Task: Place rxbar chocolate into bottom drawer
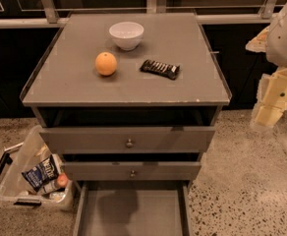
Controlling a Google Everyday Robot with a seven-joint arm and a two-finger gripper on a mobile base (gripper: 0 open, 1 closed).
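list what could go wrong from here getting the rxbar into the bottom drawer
1. The rxbar chocolate lies flat on the cabinet top, so the pincer, off to the cabinet's right, may push it rather than grip it.
2. The orange sits nearby and could roll if nudged.
3. The two knobbed drawers stand partly out above the open bottom drawer, so the pincer might bump them going down.

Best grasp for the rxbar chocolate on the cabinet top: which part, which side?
Probably top-down, pinching the rxbar chocolate across its short width at mid-length: it lies flat on the cabinet top, long axis running left-right with a slight tilt, clear of the orange. The end effector hangs off the cabinet's right side.
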